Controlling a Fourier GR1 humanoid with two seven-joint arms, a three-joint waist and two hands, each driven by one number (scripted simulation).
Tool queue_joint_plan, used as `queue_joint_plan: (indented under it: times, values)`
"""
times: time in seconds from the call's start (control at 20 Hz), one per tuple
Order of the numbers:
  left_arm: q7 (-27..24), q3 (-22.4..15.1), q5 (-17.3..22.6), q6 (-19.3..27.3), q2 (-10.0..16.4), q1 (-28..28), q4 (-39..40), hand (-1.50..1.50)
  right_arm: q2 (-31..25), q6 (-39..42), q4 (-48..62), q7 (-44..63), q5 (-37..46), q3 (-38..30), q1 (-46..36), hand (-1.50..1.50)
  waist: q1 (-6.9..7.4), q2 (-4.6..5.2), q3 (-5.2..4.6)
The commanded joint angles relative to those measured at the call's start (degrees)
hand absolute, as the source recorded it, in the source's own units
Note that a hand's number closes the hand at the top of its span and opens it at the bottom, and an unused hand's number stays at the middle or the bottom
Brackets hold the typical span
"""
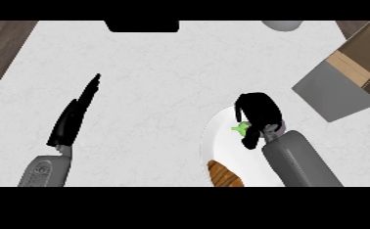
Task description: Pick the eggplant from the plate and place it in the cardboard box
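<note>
The right robot hand (256,109) is curled over the eggplant (239,127), fingers clamped round it, only the green stem showing at the hand's left; both are over the white plate (219,142); a brown item (224,174) lies below the hand; the box (334,87) stands apart, up and right; the left robot hand (72,118), fingers straight, rests far left over the counter (159,76).

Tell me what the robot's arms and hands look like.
The left forearm and right forearm are smooth grey rounded casings. Past a narrow grey wrist, each ends in a black hand: left hand, right hand. No cables show.
</note>
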Motion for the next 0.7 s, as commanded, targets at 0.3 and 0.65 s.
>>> queue_joint_plan:
  times: [0.3,0.65]
  values:
    - [1.76,-0.30,-0.29,-1.64,-0.74,-0.76,-0.70,0.00,3.27,-8.53,7.35,3.73,7.32,-5.59,-7.86,1.50,0.39,0.40,0.16]
    - [0.29,-2.01,-0.97,-1.47,-1.57,-1.09,-2.31,0.00,-0.05,-16.30,19.99,27.92,10.92,-22.20,-22.49,1.50,4.52,2.08,0.21]
